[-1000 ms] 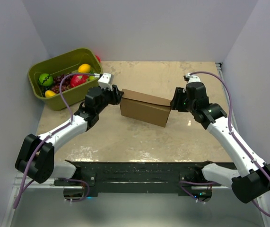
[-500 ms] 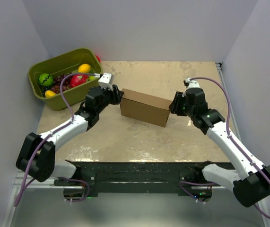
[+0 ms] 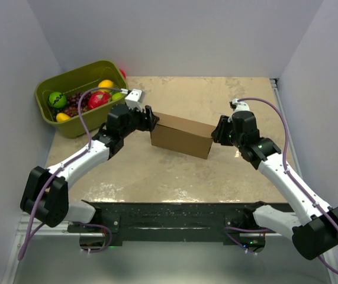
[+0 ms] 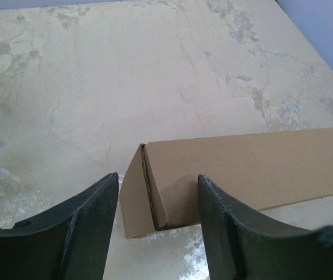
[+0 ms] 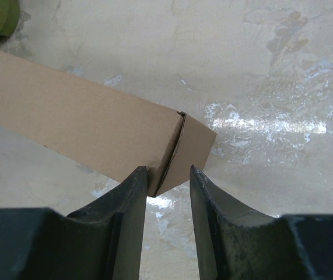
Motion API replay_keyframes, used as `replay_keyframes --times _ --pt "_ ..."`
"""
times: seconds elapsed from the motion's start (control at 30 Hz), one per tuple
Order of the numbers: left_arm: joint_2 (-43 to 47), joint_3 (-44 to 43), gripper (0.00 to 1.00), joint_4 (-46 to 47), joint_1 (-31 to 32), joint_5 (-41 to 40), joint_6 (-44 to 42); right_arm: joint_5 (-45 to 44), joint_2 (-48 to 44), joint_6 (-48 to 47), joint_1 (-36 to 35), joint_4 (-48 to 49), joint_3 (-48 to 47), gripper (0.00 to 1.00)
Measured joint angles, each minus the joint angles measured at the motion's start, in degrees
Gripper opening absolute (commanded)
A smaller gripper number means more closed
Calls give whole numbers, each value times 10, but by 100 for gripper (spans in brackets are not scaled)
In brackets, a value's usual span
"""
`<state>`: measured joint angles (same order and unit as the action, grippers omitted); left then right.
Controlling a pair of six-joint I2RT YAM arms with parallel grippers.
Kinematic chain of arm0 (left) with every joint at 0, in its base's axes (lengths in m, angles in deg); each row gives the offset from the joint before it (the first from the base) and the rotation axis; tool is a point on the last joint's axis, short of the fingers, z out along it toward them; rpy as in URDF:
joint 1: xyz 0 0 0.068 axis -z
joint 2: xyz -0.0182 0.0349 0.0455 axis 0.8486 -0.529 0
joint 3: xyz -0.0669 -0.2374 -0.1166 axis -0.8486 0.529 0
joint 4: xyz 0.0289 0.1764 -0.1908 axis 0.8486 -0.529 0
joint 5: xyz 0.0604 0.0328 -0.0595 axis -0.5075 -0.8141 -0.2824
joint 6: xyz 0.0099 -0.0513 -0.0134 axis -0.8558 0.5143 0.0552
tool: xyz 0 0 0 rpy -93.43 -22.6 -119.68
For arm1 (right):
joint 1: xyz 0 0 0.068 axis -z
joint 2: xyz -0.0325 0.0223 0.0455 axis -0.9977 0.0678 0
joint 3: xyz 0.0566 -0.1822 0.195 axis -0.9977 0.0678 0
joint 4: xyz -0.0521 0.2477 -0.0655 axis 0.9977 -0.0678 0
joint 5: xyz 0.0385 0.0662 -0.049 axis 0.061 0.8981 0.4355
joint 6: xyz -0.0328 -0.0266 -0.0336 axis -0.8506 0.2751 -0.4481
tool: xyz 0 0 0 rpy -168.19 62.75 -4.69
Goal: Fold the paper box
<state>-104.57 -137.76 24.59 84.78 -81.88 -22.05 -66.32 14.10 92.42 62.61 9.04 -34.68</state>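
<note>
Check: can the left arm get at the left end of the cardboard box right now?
Probably yes. The left pincer is open and its fingers straddle the end corner of the box. Only bare table lies around that end, and nothing stands between.

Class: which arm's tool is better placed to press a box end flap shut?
Probably right: the right tool narrowly straddles an end seam of the paper box; the left tool stands wide around the other end.

No writing, label, brand, number or sign can be read in any view; the paper box (image 3: pixel 180 135) and the green bin (image 3: pixel 74 74) at ten o'clock show plain surfaces.
</note>
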Motion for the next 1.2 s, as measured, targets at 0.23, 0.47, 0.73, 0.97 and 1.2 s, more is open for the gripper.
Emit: replay_keyframes --times 0.23,0.47,0.73,0.97,1.2 --pt "2 -24 64 -59 -22 68 21 0 0 0 0 0 1 37" --pt "29 5 59 -51 -50 95 57 0 0 0 0 0 1 37" --pt "38 17 58 -45 -73 113 77 0 0 0 0 2 1 37" --pt "33 17 58 -35 -75 122 82 0 -3 0 0 2 1 36" --pt "33 17 59 -20 -78 156 106 0 -3 0 0 2 1 36"
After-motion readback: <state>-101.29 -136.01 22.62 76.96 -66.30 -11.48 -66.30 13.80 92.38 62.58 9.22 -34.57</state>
